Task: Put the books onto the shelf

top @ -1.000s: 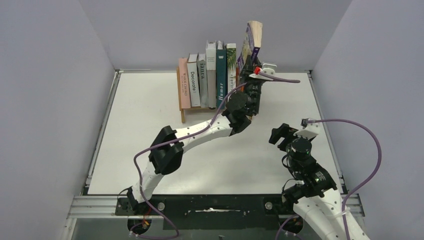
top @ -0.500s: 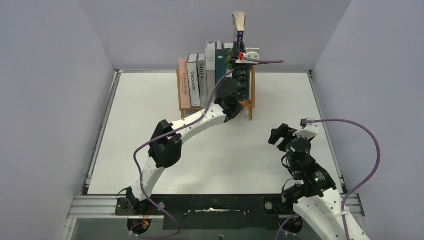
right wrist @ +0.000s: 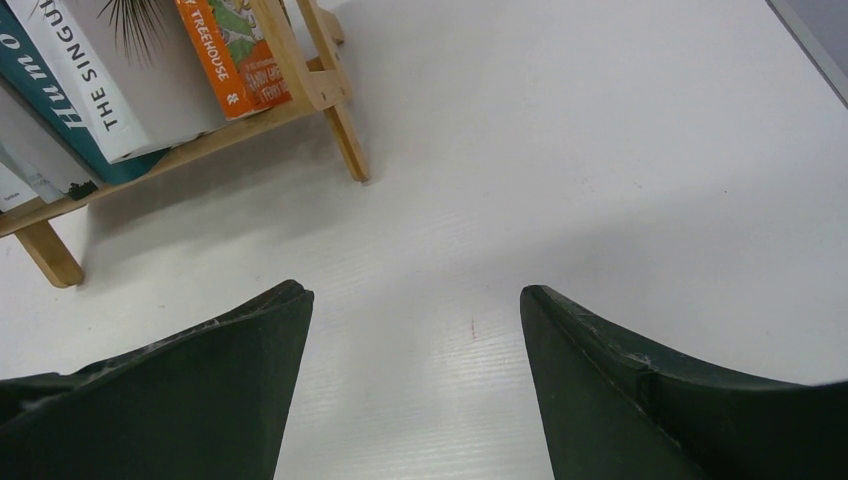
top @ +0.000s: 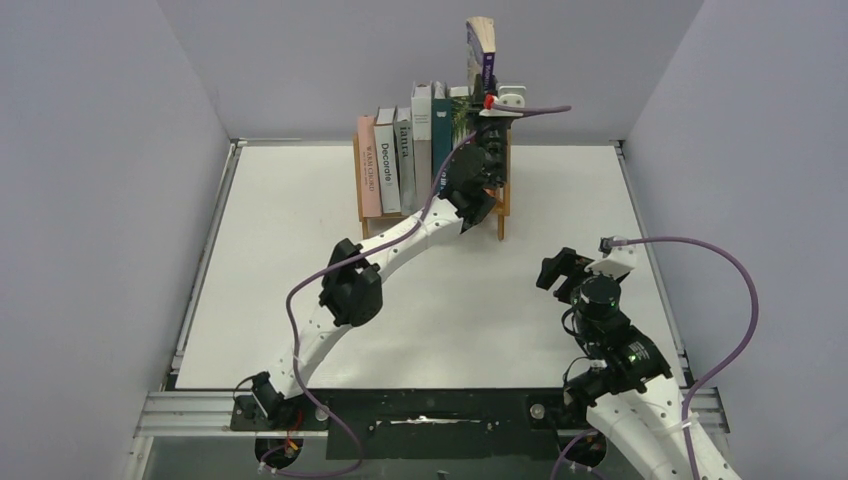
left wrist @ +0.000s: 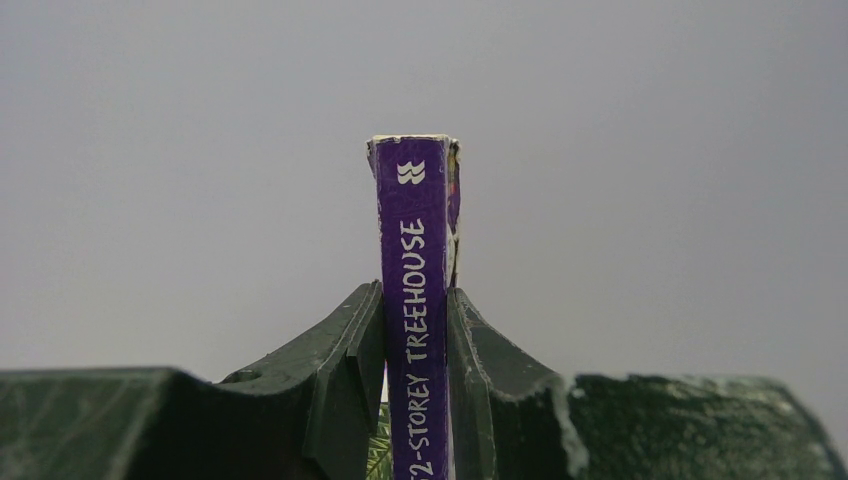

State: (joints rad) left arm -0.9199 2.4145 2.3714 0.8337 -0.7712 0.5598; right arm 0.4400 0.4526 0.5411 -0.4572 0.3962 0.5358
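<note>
The white bench (top: 300, 250) is walled left, far and right. At its far edge stands the light-wood ladder-ended shelf (top: 363, 225), bare surface left, right and near. Its row of upright books (top: 405, 160) fills the left; the left arm (top: 350, 290) hides the right end. There the left jaws clamp a purple-spined paperback (left wrist: 415, 300) upright, bottom unseen. The right jaws gape wide, near right.

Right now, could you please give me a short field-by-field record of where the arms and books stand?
Left gripper: jaws clamped on purple Treehouse book, spine upright
Held book position: above the shelf, right end
Right gripper: jaws open, empty, over the table
Shelved books: row standing on the shelf, orange book at right end
Task status: held book not yet shelved
</note>
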